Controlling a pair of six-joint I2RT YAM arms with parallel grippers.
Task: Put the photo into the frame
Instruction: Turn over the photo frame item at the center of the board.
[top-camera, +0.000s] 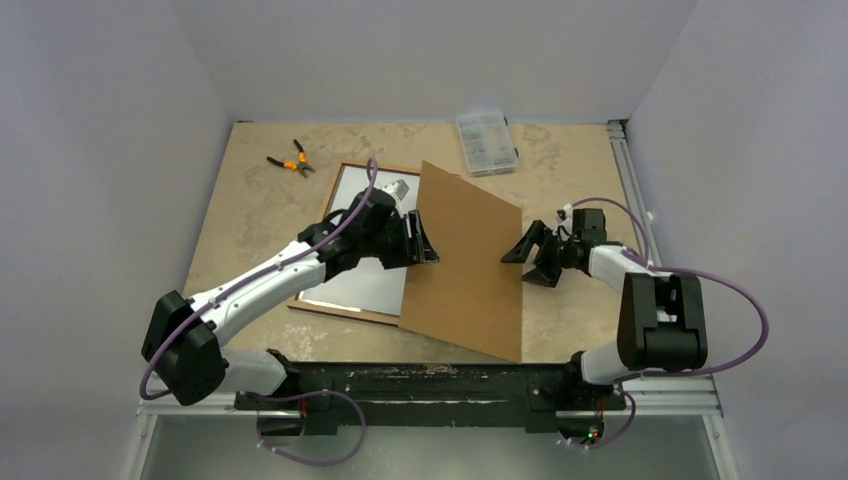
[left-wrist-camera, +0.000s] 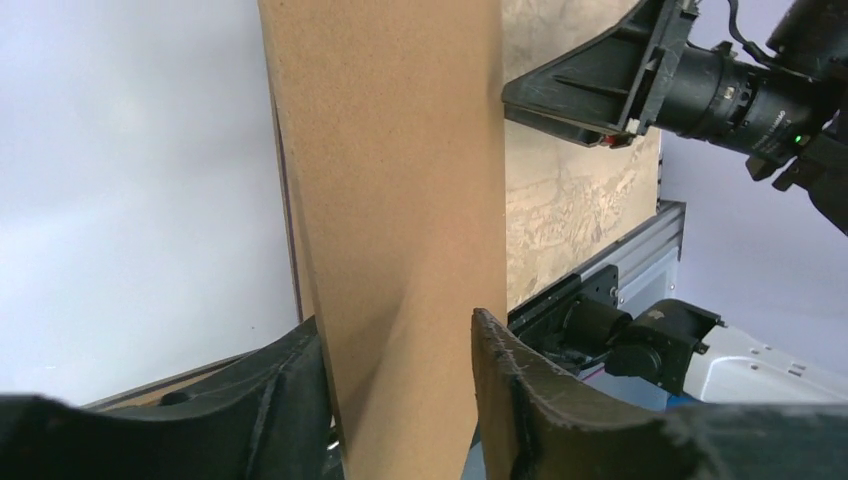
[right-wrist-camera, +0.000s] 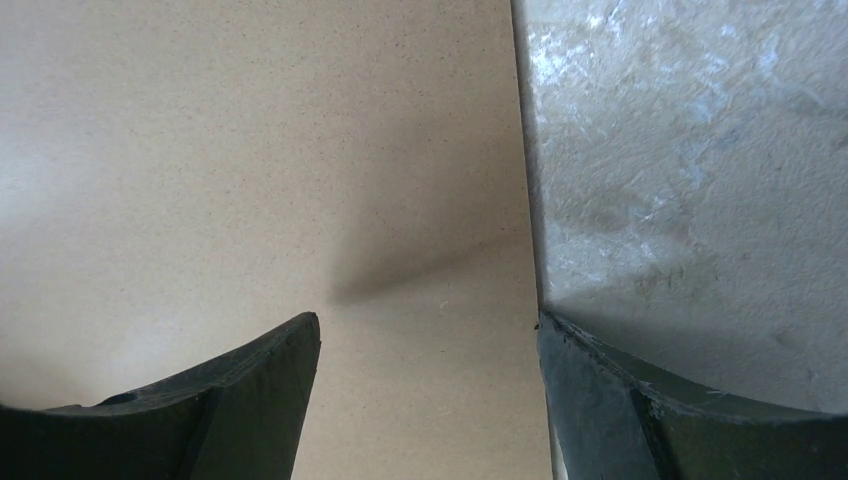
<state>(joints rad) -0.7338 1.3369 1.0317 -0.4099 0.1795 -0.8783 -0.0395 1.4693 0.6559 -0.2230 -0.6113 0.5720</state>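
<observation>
The frame (top-camera: 340, 312) lies flat left of centre with its wood-brown rails up. Inside it rests a plain white sheet (top-camera: 365, 270), the photo with its white reverse up; its picture side is hidden. A plain brown board (top-camera: 465, 260) lies slanted over the frame's right part. My left gripper (top-camera: 421, 240) straddles the board's left edge, board (left-wrist-camera: 400, 200) between its spread jaws, near finger (left-wrist-camera: 290, 400) against it. My right gripper (top-camera: 528, 256) hangs open over the board's right edge, one finger (right-wrist-camera: 250, 400) above the board (right-wrist-camera: 250, 150), the other above the table.
Orange-handled pliers (top-camera: 290, 160) lie at the back left and a clear parts box (top-camera: 486, 142) at the back centre. A metal rail (top-camera: 628, 180) runs along the table's right side. Walls close in on three sides.
</observation>
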